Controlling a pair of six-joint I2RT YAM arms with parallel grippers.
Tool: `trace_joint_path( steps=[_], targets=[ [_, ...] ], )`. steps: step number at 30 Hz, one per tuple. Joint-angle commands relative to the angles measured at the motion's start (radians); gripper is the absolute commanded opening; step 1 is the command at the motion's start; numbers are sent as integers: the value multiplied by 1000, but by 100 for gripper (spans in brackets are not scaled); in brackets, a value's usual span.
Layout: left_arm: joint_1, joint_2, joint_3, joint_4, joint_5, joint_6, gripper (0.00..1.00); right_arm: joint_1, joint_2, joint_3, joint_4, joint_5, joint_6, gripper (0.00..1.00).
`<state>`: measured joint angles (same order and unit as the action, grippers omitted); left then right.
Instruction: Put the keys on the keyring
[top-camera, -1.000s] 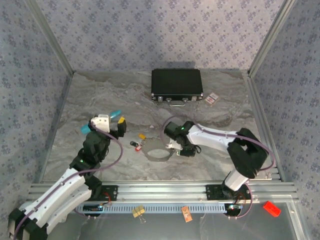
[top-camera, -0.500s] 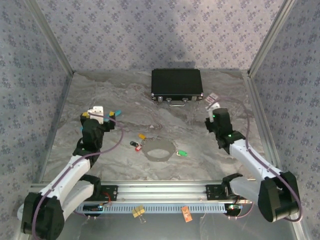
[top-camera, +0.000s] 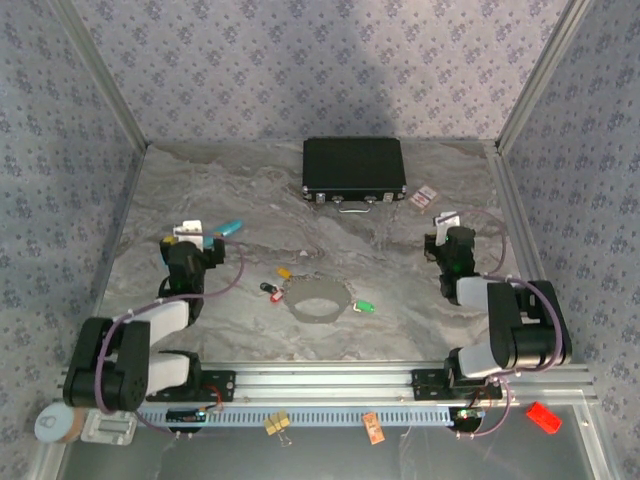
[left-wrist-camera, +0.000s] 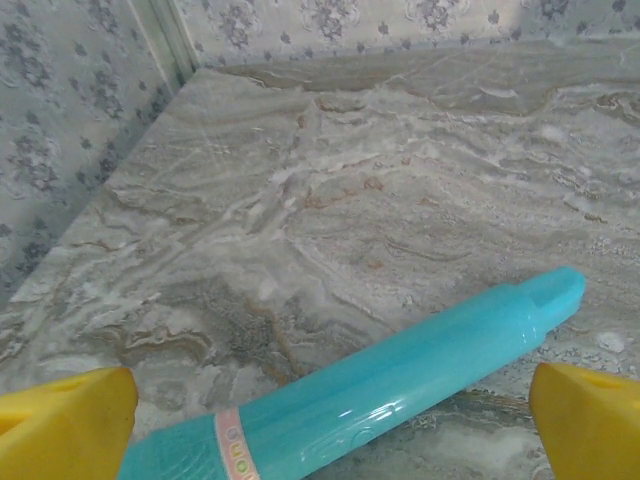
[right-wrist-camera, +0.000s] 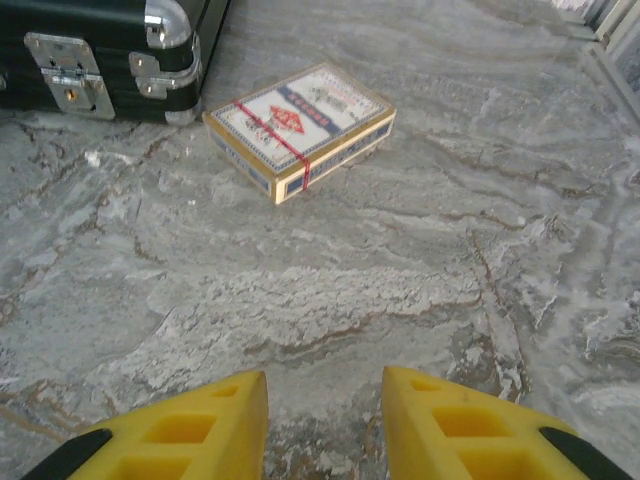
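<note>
Nearest the arm bases, on the metal rail at 6 o'clock in the overhead view, sit a yellow binder clip (top-camera: 277, 424) and an orange tag (top-camera: 374, 428). A bit further out, mid-desk (top-camera: 400, 260), is the keyring (top-camera: 315, 317), lying flat with nothing threaded on it as far as I can see. The green key (top-camera: 364, 307) is just beside it at 3 o'clock, the red key (top-camera: 272, 292) and a dark key (top-camera: 264, 287) are together at 9, and the yellow key (top-camera: 284, 271) is near 10.

Both claws are well apart from all that, one at each side. Overhead they're too small to read, but the wrist cams sort it out. The left claw (left-wrist-camera: 328, 395) is spread wide and pinching nothing, with a teal tube (left-wrist-camera: 400, 370) lying slantwise on the desk between its fingertips. The right claw (right-wrist-camera: 322, 380) is part-way apart and empty, facing a card box (right-wrist-camera: 300, 125) at 12. That box is just a speck overhead.

Furthest back is the black case (top-camera: 353, 168), and the right wrist cam catches its latched corner at 10.
</note>
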<state>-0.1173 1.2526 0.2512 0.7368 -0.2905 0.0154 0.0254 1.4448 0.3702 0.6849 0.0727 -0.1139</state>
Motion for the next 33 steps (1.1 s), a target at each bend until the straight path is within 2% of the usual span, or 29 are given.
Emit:
trace_joint_path(
  steps=[1,3,8,10,11,14,29,33],
  targets=[
    [8,48,9,142,99,37,100,-19,75,-28,216,-61,26,37],
    [22,101,2,217,125,49,100,-41,62,5,126,-87,43,37],
    [57,323,5,454,193,42,100,-69,71,21,107,-119,70,38],
    [79,249,60,218,240,28,100,-78,72,23,104,-135,75,39],
    [95,287,77,248,281,24,100,-80,74,21,111,-138,77,41],
    [100,282,143,112,129,-43,100,-81,74,22,107,-139,77,44],
    [126,285,168,71,191,-53,100,-82,74,24,105,-139,77,51],
    [124,286,163,81,203,-45,100,-82,74,25,105,-140,77,57]
  ],
)
